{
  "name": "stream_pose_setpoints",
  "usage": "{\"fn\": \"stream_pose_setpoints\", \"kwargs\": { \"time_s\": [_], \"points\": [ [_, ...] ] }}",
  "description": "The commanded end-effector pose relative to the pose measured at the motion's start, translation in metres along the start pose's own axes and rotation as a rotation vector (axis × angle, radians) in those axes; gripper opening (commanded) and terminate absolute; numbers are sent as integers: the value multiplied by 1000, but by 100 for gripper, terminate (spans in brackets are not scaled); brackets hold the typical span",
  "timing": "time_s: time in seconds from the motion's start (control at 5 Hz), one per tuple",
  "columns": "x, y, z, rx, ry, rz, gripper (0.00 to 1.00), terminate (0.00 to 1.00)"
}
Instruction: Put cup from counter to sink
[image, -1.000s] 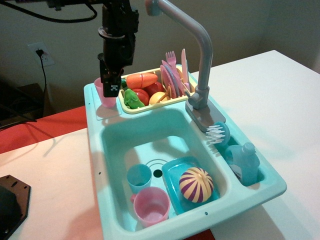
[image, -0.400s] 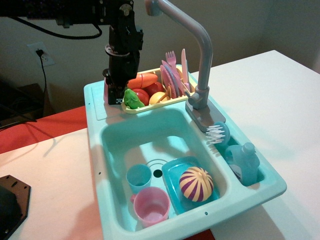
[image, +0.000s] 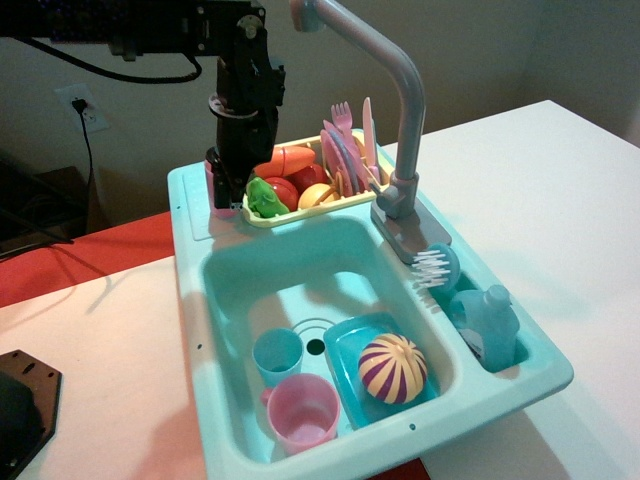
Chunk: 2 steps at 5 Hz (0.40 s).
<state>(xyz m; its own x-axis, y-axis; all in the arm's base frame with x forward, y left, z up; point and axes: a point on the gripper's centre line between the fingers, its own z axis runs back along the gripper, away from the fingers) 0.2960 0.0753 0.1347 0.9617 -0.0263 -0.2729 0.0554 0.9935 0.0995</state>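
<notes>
The pale pink cup (image: 209, 186) stands on the turquoise counter (image: 190, 222) at the back left corner of the sink unit. It is mostly hidden behind my black gripper (image: 227, 195); only a thin pink strip shows at the gripper's left edge. The gripper points straight down and has come down around the cup, with its fingers at counter level. Whether the fingers press on the cup does not show. The sink (image: 290, 270) lies in front of it, with the tall grey faucet (image: 405, 110) at its back right.
A yellow dish rack (image: 300, 208) with toy food, plates and cutlery stands right beside the gripper. In the basin are a small blue cup (image: 277, 354), a wider pink cup (image: 302, 412) and a striped ball (image: 392, 368) on a turquoise tray (image: 338, 345). A brush (image: 432, 266) and a bottle (image: 487, 318) sit at the right.
The gripper has come down from above the cup onto it and now covers nearly all of it. In the last half second it hardly moved.
</notes>
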Motion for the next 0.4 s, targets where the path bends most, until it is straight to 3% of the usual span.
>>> {"fn": "stream_pose_setpoints", "kwargs": {
  "time_s": [0.0,0.2],
  "points": [
    [-9,-10,45,21,-119,-26,0,0],
    [-4,-24,88,16,-188,-23,0,0]
  ]
}}
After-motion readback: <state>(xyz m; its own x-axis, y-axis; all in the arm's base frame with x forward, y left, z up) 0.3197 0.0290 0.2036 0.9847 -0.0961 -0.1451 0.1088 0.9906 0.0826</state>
